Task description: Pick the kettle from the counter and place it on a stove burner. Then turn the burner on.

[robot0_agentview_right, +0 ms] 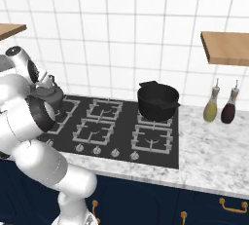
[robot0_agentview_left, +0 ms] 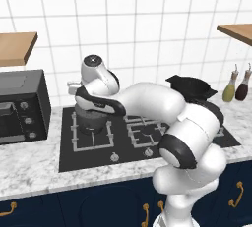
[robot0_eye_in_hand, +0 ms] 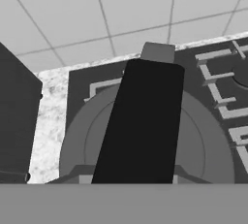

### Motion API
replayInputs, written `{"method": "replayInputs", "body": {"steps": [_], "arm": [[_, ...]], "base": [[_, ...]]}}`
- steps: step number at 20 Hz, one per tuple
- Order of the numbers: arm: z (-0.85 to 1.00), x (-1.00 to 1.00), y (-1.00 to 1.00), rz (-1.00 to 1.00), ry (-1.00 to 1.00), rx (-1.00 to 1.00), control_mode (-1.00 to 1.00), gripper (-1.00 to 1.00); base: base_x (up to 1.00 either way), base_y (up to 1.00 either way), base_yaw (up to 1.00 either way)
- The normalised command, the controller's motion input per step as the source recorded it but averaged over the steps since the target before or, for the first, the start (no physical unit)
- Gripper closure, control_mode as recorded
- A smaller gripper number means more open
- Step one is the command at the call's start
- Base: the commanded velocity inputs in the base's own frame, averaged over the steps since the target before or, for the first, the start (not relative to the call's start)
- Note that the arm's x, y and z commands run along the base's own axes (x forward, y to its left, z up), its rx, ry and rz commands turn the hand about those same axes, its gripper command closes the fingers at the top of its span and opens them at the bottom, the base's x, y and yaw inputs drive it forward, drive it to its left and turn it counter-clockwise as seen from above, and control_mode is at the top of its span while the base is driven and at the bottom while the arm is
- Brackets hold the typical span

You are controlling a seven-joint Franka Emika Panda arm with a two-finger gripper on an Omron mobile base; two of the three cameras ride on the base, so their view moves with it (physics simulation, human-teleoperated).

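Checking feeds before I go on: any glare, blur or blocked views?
Left base view: even flat light, no glare, arm hides most of the kettle. Right base view: sharp, black pot clear. Hand view: kettle's dark handle fills the middle, edges soft.

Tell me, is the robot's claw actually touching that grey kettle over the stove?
Touching. In the hand view the kettle sits right under the camera, its black handle running between the open gripper jaws. In the left base view the hand sits directly on the kettle's top.
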Motion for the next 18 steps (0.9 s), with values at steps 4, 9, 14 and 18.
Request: {"method": "replayInputs", "body": {"steps": [4,9,14,18], "arm": [[-0.23,0.38,0.02,0.06,0.00,0.00,-1.00,1.00],[-0.32,0.46,0.15,0.05,0.00,-0.02,-1.00,1.00],[-0.33,0.43,0.24,0.04,0.00,-0.03,-1.00,1.00],[-0.30,0.46,0.29,0.03,0.00,-0.04,-1.00,1.00]], "base": [[0.00,0.00,0.00],[0.00,0.00,0.00],[0.00,0.00,0.00],[0.00,0.00,0.00]]}}
